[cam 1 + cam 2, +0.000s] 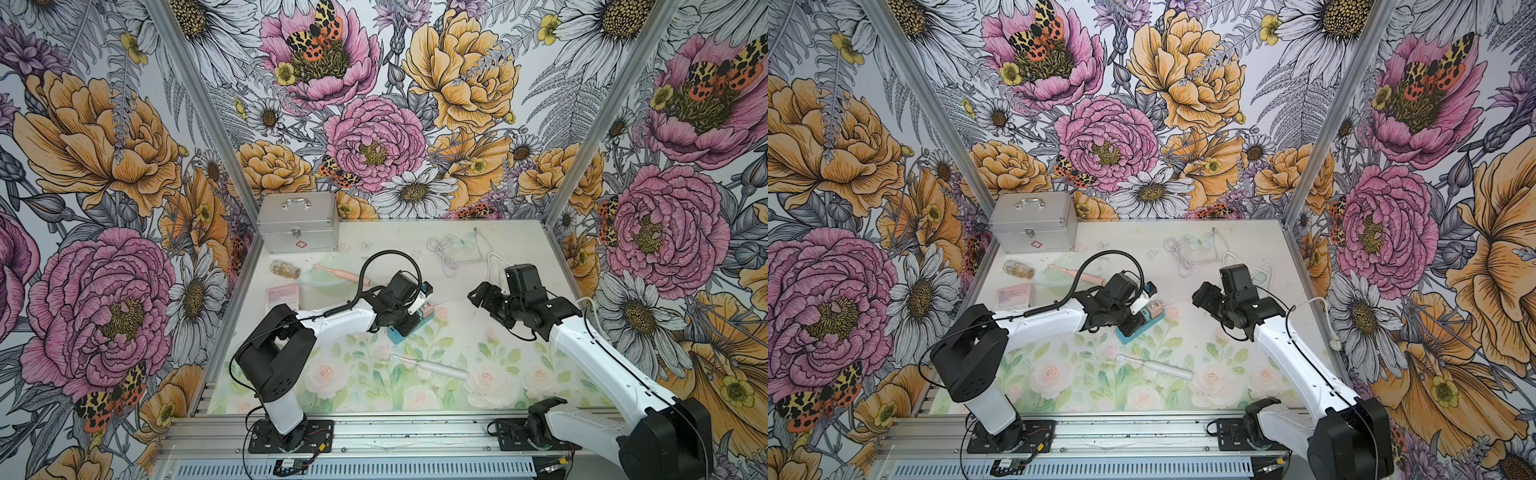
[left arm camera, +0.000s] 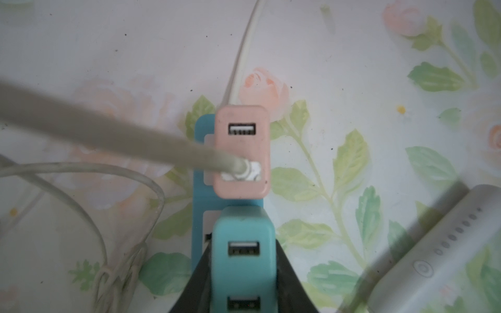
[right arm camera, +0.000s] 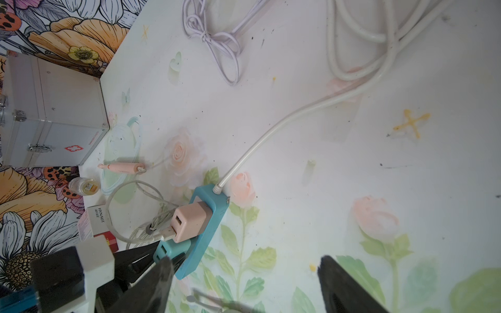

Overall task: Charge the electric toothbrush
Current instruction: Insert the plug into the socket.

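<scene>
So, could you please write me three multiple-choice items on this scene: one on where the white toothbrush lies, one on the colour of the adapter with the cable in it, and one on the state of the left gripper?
1. Where is the white electric toothbrush?
A. Flat on the table, apart from the power strip.
B. On top of the power strip.
C. Upright in a cup.

2. A cable is plugged into one adapter. Which colour is that adapter?
A. Teal.
B. Pink.
C. Black.

3. How is the left gripper?
A. Open above the table.
B. Shut on the white electric toothbrush.
C. Shut on the teal USB adapter.

Key:
1 A, it lies alone on the table in both top views.
2 B, the plug sits in the pink USB adapter.
3 C, its fingers flank that adapter closely in the left wrist view.
</scene>
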You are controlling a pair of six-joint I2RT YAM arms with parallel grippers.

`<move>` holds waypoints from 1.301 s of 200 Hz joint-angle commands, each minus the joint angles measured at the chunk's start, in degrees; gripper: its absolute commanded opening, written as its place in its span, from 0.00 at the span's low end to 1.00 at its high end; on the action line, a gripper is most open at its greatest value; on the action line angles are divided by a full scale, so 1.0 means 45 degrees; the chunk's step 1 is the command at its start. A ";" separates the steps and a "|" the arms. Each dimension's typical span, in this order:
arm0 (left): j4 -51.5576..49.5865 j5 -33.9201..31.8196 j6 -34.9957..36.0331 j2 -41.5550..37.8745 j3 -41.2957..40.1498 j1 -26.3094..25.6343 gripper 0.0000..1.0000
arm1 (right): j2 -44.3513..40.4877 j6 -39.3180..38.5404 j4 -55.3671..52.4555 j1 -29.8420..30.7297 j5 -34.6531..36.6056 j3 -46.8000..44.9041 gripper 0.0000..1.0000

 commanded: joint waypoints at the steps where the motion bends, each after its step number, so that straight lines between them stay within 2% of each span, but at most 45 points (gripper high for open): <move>1: -0.0389 -0.0081 0.0250 0.0646 -0.0244 -0.0218 0.00 | 0.0028 -0.0259 0.0179 -0.0129 0.0055 0.0016 0.86; 21: -0.0365 0.0322 0.0072 0.1098 -0.0343 -0.0112 0.00 | 0.0121 -0.0371 0.0305 -0.0197 -0.0005 0.0034 0.86; 47: 0.0235 0.0613 -0.0288 0.2056 0.0455 -0.0254 0.00 | 0.0273 -0.0527 0.0470 -0.0297 0.0023 0.0223 0.86; 81: 0.0370 0.0038 -0.0803 0.3173 0.2474 -0.0493 0.00 | 0.0505 -0.0767 0.0571 -0.0452 0.0478 0.0628 0.86; 115: -0.0056 -0.0468 -0.0515 0.2879 0.2746 -0.0619 0.00 | 0.1016 -0.1010 0.0590 -0.0643 0.0636 0.0985 0.86; 127: -0.0364 -0.0441 -0.0348 0.2762 0.2970 -0.0642 0.26 | 0.1290 -0.1190 0.0566 -0.0676 0.0720 0.1268 0.86; 152: -0.0635 -0.0205 -0.0365 0.2496 0.3541 -0.0742 0.44 | 0.1938 -0.1345 0.0567 -0.0801 0.1302 0.1901 0.87; 169: -0.0723 -0.0239 -0.0377 0.2191 0.3685 -0.0919 0.48 | 0.2478 -0.1122 0.0571 -0.0959 0.1757 0.2431 0.87; 202: -0.0988 -0.0152 -0.0493 0.1352 0.3095 -0.0947 0.62 | 0.4126 -0.0676 0.0590 -0.1325 0.2579 0.3761 0.87; 206: -0.1063 -0.0113 -0.0475 0.0828 0.2978 -0.0934 0.63 | 0.4352 -0.0629 0.0590 -0.1385 0.2699 0.3955 0.87; 228: -0.1200 0.0065 -0.0725 -0.0493 0.2109 -0.0676 0.66 | 0.5783 -0.0501 0.0590 -0.1744 0.3172 0.5153 0.87; 260: -0.1215 0.0596 -0.1424 -0.2256 0.1336 0.0026 0.68 | 0.8494 -0.1153 0.0610 -0.2108 0.3315 0.7429 0.80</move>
